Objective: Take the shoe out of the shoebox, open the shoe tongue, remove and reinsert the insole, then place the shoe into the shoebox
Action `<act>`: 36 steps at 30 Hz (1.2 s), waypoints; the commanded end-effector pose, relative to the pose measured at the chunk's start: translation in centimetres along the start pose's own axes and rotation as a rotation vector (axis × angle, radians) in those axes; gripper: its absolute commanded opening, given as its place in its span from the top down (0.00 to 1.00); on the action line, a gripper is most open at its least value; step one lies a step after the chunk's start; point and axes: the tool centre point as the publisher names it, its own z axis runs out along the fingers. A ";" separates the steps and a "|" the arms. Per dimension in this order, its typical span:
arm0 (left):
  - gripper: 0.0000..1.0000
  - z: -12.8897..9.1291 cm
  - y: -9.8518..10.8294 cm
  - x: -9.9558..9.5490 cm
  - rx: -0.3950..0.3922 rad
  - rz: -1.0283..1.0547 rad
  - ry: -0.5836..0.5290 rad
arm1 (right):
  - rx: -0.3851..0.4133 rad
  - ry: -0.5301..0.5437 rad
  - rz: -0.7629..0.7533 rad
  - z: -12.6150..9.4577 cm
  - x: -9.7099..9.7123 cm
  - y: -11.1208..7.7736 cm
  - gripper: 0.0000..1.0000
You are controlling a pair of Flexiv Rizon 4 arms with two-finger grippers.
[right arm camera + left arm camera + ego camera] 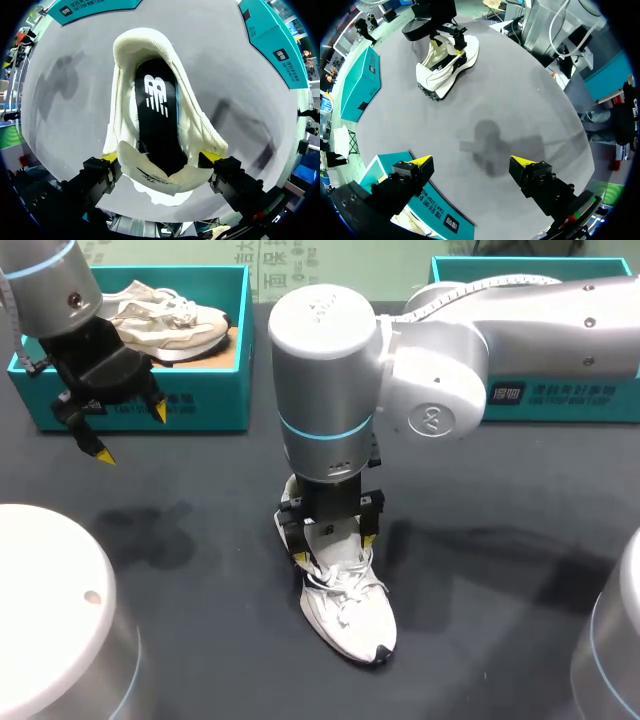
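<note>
Though white, the shoe [355, 615] shows a black insole [156, 130].

Cannot see the heel end of the shoe [348, 612] in the head view, covered by the right arm [325, 390]. Cannot make out its toe in the right wrist view past the lifted tongue [160, 174]. Cannot see more than part of the second shoe [170, 318] in the left shoebox [140, 400], behind the left arm [55, 290]. Cannot see the whole right shoebox [560, 405], cut by the edge and covered by the right arm.
</note>
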 end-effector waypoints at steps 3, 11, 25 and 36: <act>0.00 0.0 0.0 0.1 -0.003 0.000 -0.001 | -0.024 -0.004 0.014 -0.4 -0.3 -1.2 0.00; 0.00 0.0 0.0 0.1 -0.003 0.000 -0.001 | -0.040 -0.023 0.020 -1.2 -0.7 -1.4 0.00; 0.00 0.0 0.0 0.1 -0.003 0.000 -0.001 | -0.106 0.000 -0.076 -5.2 -1.2 -4.4 0.00; 0.00 0.0 0.0 0.1 -0.003 0.000 -0.001 | -0.102 0.007 -0.186 -5.7 -2.2 -4.5 0.38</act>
